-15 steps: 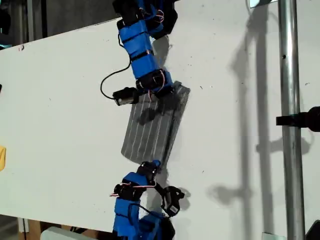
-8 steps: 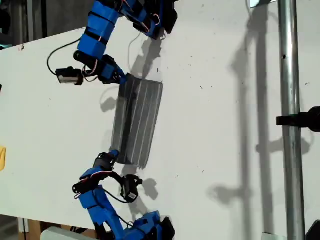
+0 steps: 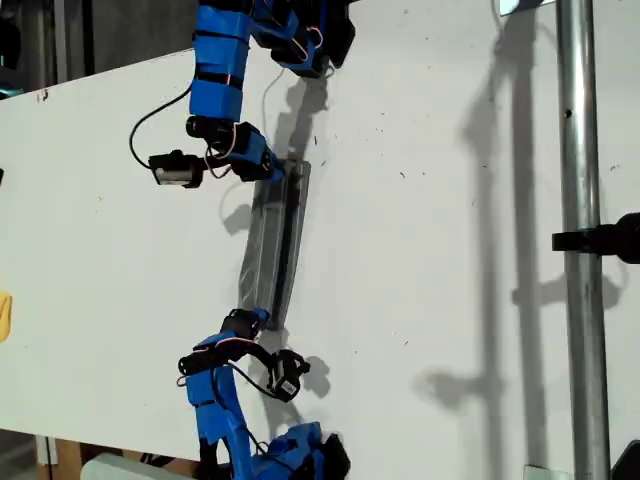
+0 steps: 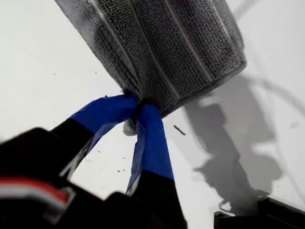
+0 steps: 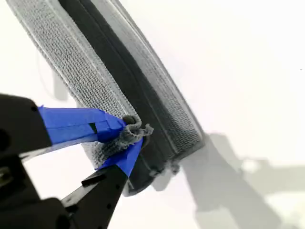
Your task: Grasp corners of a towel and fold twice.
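Both claws are clamped on cloth. My first gripper (image 4: 138,107) is closed on a bunched corner (image 4: 143,98) of the towel (image 3: 272,245). The striped cloth fans out straight ahead of its tips, off the table (image 3: 450,250) right at the pinch. My second gripper (image 5: 129,136) is closed on a crumpled second corner (image 5: 133,129), and stacked layers run away from its jaws with a dark gap between them.

Change: half a second ago the towel showed in the exterior view as a wide striped panel between the two arms. Now it is a narrow, slightly bowed strip, seen nearly edge-on. Both arms have swung back toward the exterior view's right, still holding an end each. I cannot tell which arm is first from the wrist views.

Meaning: the held edge looks to be carried over the rest, so a fold is closing, probably not laid flat yet. Layers still gape ahead of my second gripper. Likely next: lower, then release.
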`<action>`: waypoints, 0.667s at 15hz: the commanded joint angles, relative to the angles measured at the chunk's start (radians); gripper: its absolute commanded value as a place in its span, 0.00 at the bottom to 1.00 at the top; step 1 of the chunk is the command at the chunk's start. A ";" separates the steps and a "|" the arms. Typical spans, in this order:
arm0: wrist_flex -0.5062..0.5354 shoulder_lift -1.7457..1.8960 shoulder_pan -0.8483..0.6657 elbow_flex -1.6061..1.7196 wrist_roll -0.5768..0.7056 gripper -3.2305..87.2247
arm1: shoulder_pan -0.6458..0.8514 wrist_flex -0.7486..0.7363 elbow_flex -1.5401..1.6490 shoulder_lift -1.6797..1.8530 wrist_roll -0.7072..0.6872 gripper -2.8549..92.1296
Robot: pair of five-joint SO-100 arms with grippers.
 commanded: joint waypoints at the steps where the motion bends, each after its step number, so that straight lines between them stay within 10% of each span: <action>1: -0.046 -0.018 0.005 0.032 -0.031 0.03 | -0.006 -0.100 0.067 -0.037 0.037 0.03; 6: -0.063 -0.232 -0.041 -0.044 -0.037 0.07 | 0.034 -0.227 0.170 -0.124 0.037 0.03; 8: 0.020 -0.238 -0.055 -0.071 -0.075 0.37 | 0.043 -0.106 0.124 -0.103 0.051 0.30; 10: 0.127 -0.061 -0.058 -0.060 -0.061 0.54 | 0.057 0.063 0.092 0.060 0.052 0.33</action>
